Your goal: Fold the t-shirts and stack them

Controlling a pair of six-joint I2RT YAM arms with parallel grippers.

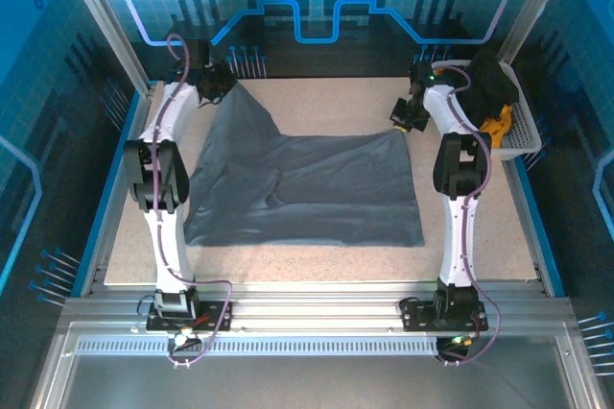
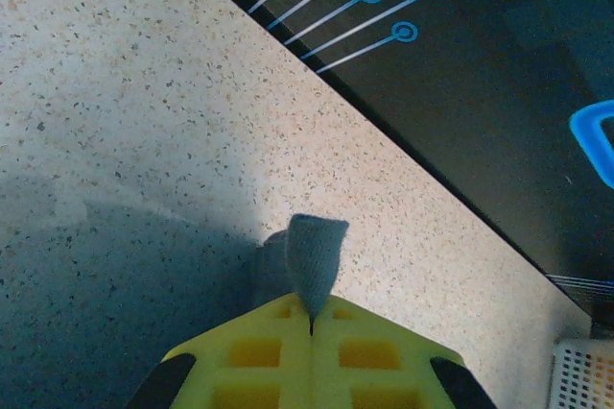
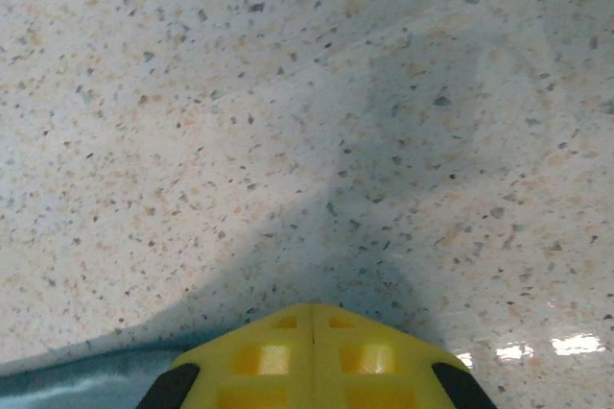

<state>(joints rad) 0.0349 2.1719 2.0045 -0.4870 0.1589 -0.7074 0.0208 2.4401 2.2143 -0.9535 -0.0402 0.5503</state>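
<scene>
Left gripper pinches a corner of the large slate-grey cloth t-shirt, raised off the speckled table.
Shirt spread mid-table, probably held taut for flattening before folding. Right gripper has fingers pressed together at its far right corner; whether cloth is caught, I cannot tell. White slatted plastic basket partly hides a black cloth shirt and an orange-yellow cloth shirt.

Left arm, right arm: white shells, black joints, purple cables; claw fingers yellow, waffle-gridded, black-edged
</scene>
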